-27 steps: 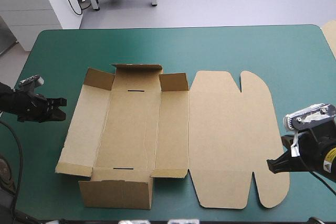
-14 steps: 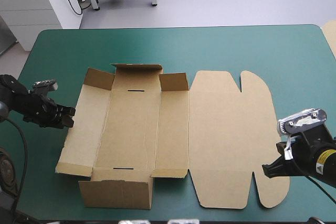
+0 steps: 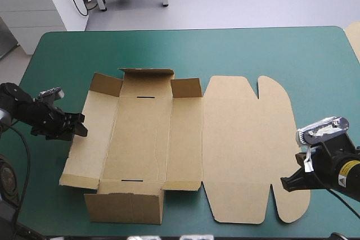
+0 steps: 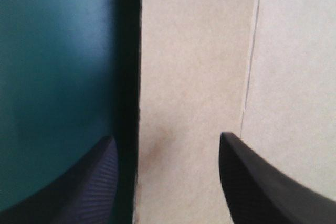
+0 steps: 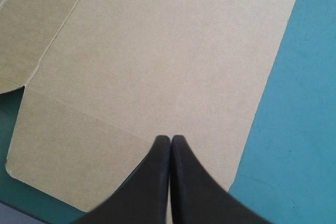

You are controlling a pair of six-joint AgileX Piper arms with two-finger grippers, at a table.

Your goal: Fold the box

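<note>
The brown box (image 3: 185, 139) lies mid-table, and its lid (image 3: 247, 144) is flat to the right. The far end wall and the near end wall (image 3: 125, 207) stand raised, while the left side panel (image 3: 90, 139) slopes outward. At that panel's outer edge my left gripper (image 3: 79, 126) is open. In the left wrist view the panel's edge (image 4: 140, 103) runs between the gripper's (image 4: 167, 137) parted fingers, with teal-green cover beside one and board beside the other. My right gripper (image 3: 287, 182) is shut over the lid's near right corner, and its tip (image 5: 171, 139) rests above the lid board (image 5: 157, 51).
A strip of more brown board (image 3: 354, 37) shows at the table's right edge, toward the far side. The near end wall stands close to the table's front edge. Teal-green cover (image 3: 185, 49) runs along the far side of the box.
My left gripper moved right to the edge of the box's left panel, and its fingers went from shut to open. The right gripper shifted slightly left over the lid's corner.
</note>
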